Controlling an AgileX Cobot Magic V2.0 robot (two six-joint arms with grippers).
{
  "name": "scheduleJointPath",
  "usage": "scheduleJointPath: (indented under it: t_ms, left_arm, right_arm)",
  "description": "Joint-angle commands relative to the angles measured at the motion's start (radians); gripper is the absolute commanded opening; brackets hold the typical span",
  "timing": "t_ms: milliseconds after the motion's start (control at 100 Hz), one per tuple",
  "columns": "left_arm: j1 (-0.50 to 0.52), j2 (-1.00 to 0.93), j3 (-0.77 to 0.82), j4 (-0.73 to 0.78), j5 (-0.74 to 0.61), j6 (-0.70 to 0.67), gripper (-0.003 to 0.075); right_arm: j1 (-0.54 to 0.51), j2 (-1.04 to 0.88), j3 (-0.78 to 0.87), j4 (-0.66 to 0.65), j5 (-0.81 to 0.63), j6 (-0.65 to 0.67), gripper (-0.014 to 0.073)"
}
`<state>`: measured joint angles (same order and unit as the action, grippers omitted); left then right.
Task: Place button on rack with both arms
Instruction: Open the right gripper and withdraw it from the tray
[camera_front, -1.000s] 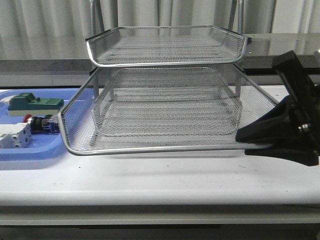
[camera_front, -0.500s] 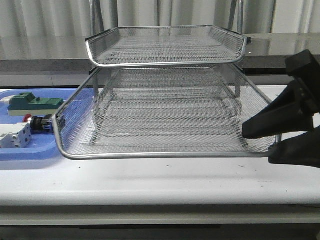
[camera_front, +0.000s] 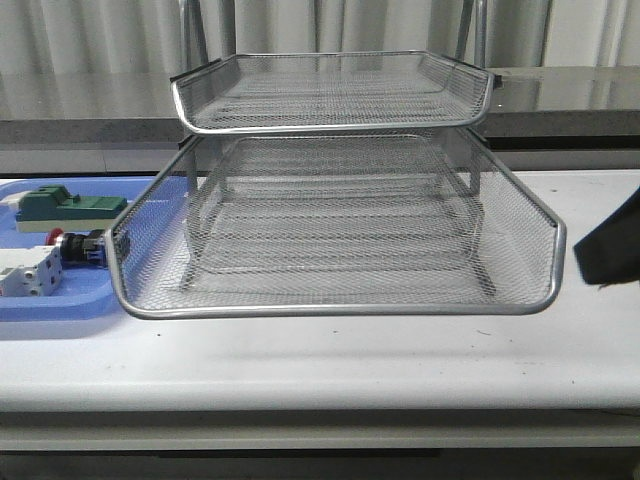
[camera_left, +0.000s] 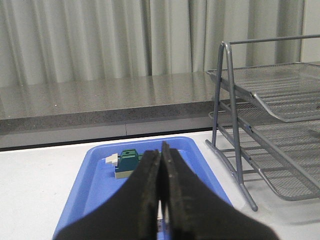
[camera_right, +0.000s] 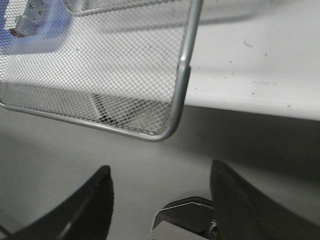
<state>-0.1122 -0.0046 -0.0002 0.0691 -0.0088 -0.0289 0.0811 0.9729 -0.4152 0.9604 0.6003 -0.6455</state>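
Front view: right gripper (camera_right: 160, 200) spread wide, holding nothing, near rack (camera_front: 340, 300) pulled-out tray corner; left gripper (camera_left: 161, 200) pressed closed out of view, facing blue tray (camera_left: 90, 180); button (camera_front: 78, 247) lying in it.

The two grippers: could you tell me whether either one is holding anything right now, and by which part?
Nothing is held. The left gripper is shut with nothing between its fingers, and the right gripper is open, clear of the rack.
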Motion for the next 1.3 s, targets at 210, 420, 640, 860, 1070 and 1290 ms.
scheduleJointPath:
  t_ms: [210,420,640,860,1070,1290]
  left_arm:
    - [0.003,-0.034,0.049,0.002,-0.081,-0.006,-0.002]
    - [0.003,-0.034,0.049,0.002,-0.081,-0.006,-0.002]
    - [0.003,-0.034,0.049,0.002,-0.081,-0.006,-0.002]
    - [0.003,-0.034,0.049,0.002,-0.081,-0.006,-0.002]
    - [0.003,-0.034,0.049,0.002,-0.081,-0.006,-0.002]
    - [0.003,-0.034,0.049,0.002,-0.081,-0.006,-0.002]
  right_arm:
    - [-0.002,-0.178,-0.238,-0.603,0.183,0.481,0.0442]
    - [-0.002,-0.293,-0.323,-0.863,0.284,0.668,0.0442]
    - [-0.002,-0.411,-0.358,-1.001,0.361,0.72,0.0368]
    - [-0.002,-0.481,-0.368,-1.017,0.388,0.721,0.0178]
    - [-0.002,-0.488,-0.368,-1.017,0.39,0.721,-0.0053]
    - [-0.002,-0.488,-0.368,-1.017,0.388,0.721,-0.0063]
